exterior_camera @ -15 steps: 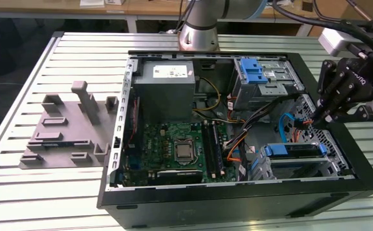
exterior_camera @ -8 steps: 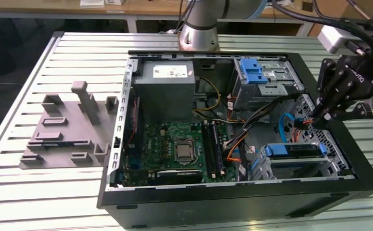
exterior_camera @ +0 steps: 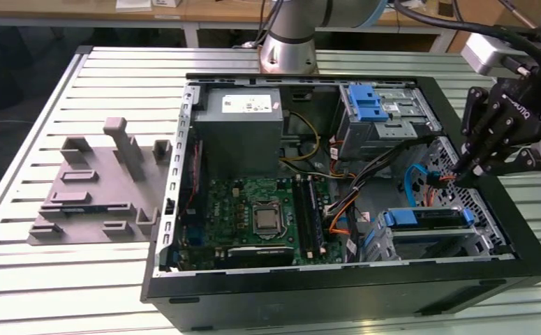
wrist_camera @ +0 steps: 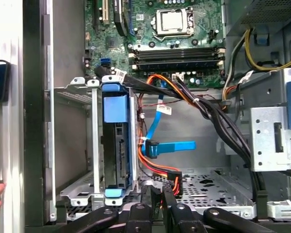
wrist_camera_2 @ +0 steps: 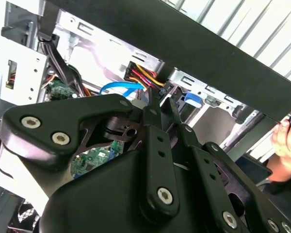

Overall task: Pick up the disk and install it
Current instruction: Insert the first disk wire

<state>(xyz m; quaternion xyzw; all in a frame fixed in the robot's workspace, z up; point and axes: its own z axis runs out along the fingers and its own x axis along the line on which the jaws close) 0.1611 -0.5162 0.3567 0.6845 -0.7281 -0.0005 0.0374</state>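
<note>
The fingers (exterior_camera: 476, 169) are seen slightly apart, with nothing pinched between them, hung over the open computer case (exterior_camera: 345, 293) that is laid on the table (exterior_camera: 28, 279). The disk (exterior_camera: 426, 218), framed in its blue carrier, is seated in a silver drive cage (wrist_camera: 94, 145) near the fingers and lower than their tips. Orange and blue cables (wrist_camera: 177, 145) are strung just beyond the fingers in the first wrist view

Exterior view: we look down on whole computer case (exterior_camera: 345, 300) from above its near wall. Both wrist views: close inside case, sharing its motherboard (wrist_camera: 150, 43).
</note>
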